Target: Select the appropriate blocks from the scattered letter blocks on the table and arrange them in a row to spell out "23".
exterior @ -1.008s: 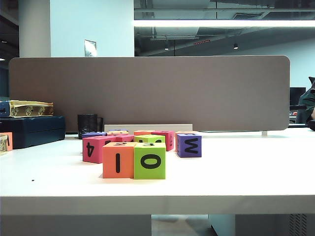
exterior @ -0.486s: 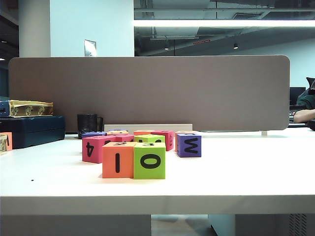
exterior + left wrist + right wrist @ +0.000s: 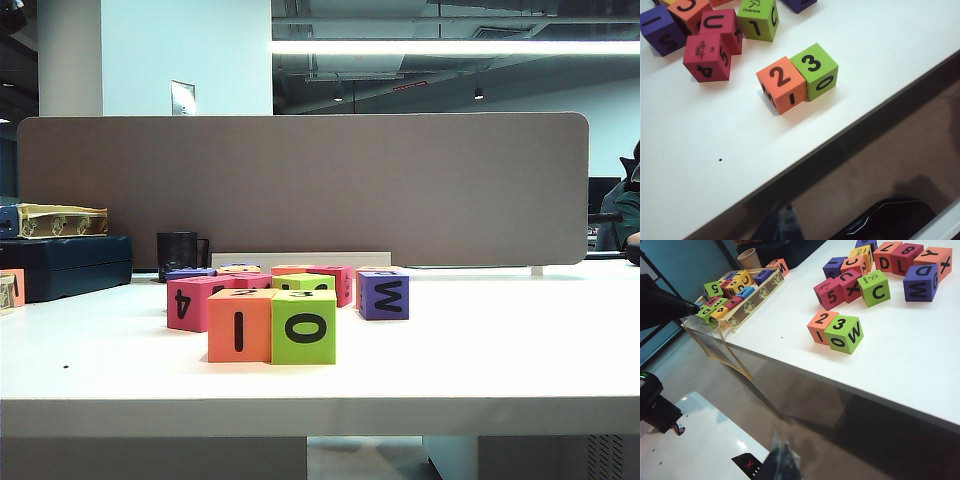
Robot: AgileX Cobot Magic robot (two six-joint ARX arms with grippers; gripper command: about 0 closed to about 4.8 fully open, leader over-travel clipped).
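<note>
Even, fairly bright indoor light. A long ceiling strip light (image 3: pixel 455 47) blows out to pure white in the exterior view; the room behind is dim. The table (image 3: pixel 480 350) reads near-white, slightly washed out. Shadows soft and short: a faint one by the orange block (image 3: pixel 781 84) and green block (image 3: pixel 814 70) in the left wrist view. Blocks sharp in both wrist views. The dark tips at the frame edge, left gripper (image 3: pixel 781 220) and right gripper (image 3: pixel 782 460), are smeared and out of focus. Floor below the table edge murky, with faint reflections
</note>
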